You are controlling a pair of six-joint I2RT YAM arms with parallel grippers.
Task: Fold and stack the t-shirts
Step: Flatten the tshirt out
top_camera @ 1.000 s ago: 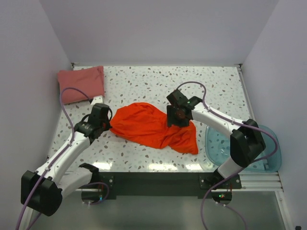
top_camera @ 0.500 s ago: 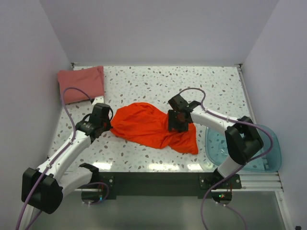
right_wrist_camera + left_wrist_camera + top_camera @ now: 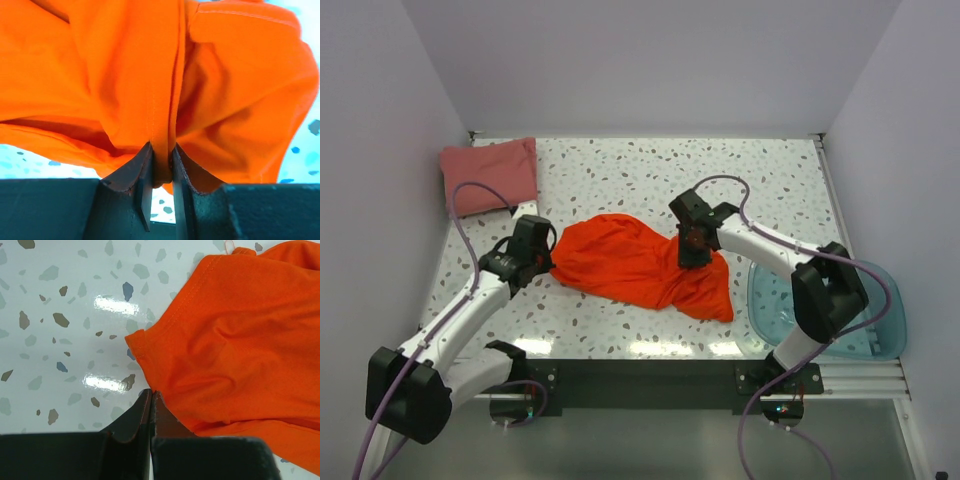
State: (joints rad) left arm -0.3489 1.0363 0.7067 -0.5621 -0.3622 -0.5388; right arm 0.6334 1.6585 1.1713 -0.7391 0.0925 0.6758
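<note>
Speckled white table (image 3: pixel 620 175) filled my overhead view, walled in by plain pale panels. On it the orange shirt (image 3: pixel 640 262) lay crumpled in a loose heap near the middle, toward the near edge. The pink shirt (image 3: pixel 490 177) sat folded in the far left corner, well apart from it. My left hand (image 3: pixel 151 395) was closed, fingers pressed flat together at the orange shirt's left hem; I could not tell whether any cloth was caught between them. My right hand (image 3: pixel 161 150) was clamped on a raised fold near the orange shirt's right side, the cloth bunched between both fingers. A blue tub (image 3: pixel 880 335) sat at the table's near right edge, beside the right arm.
</note>
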